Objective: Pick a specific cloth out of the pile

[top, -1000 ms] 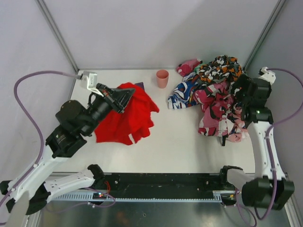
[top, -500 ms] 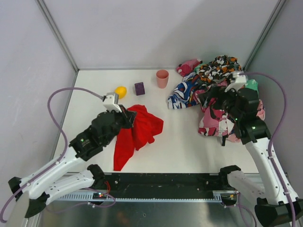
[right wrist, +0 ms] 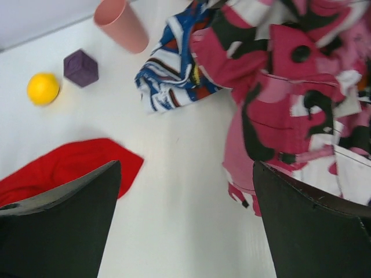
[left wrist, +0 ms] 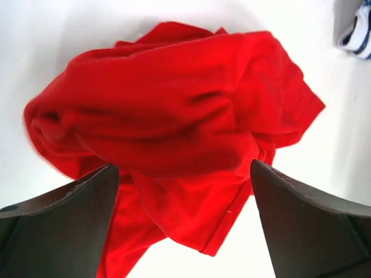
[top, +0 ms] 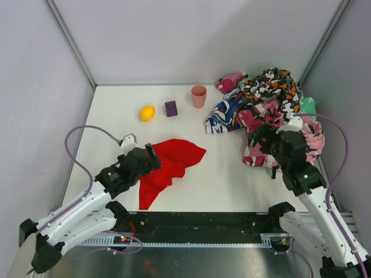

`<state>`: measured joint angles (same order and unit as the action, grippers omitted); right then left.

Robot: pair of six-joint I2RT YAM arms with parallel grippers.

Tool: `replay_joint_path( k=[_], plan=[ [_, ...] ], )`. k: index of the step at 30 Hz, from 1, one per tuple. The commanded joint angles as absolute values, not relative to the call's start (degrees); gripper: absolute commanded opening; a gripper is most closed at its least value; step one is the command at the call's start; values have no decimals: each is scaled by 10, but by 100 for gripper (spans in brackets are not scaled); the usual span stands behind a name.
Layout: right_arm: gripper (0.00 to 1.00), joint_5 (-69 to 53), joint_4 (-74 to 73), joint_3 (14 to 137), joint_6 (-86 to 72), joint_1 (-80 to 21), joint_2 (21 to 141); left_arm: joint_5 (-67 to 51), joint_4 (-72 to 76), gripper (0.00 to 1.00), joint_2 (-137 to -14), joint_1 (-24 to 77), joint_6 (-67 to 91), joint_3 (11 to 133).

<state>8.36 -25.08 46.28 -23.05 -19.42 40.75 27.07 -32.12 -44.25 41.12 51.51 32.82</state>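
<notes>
While spread wide, gripping nothing: left hand (left wrist: 183,165) right at crumpled red cloth (top: 174,159) on tabletop (top: 220,174), well apart from patterned fabric pile (top: 266,104); right hand (right wrist: 185,165) likewise spread, at its near edge.

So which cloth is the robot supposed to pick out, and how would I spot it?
Look at the white table: the pile of printed fabrics fills its far right corner. The cloth lies apart from it, crumpled on the near left side. It is the only plain red piece, with no print at all.
</notes>
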Motion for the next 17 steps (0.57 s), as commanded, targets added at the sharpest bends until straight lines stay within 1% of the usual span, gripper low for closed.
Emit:
replay_joint_path(
  k=[1,7,11,17],
  plan=[
    [99,178,-228,434,-278,-197,349,328,-390,99,-444,400,527,426],
    [99,192,-231,401,-266,-197,292,343,-401,100,-424,401,490,499],
    [99,204,-232,394,-249,-195,276,362,-402,100,-396,400,473,504],
    [99,195,-201,384,-238,-194,283,358,-402,100,-382,401,465,488]
  ],
)
